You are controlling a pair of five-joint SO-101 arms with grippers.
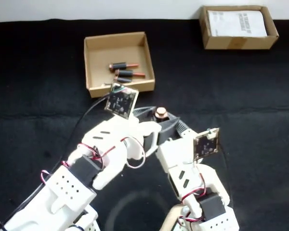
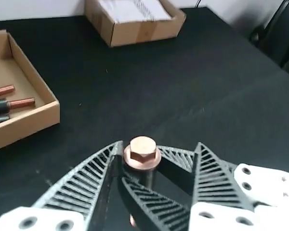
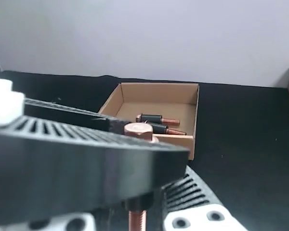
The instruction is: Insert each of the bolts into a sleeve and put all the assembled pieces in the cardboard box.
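Observation:
A copper bolt stands upright above the table's middle, hex head up. Both grippers meet around it: my left gripper comes in from the left and my right gripper from the right. In the left wrist view the bolt head sits on a black sleeve pinched between ribbed black fingers. The right wrist view shows the bolt's head above a black finger and its threaded tip below. The cardboard box behind holds three assembled pieces.
A second cardboard box with a printed sheet inside stands at the back right corner, also ahead in the left wrist view. Black cloth covers the table. Red and white cables loop along the arms.

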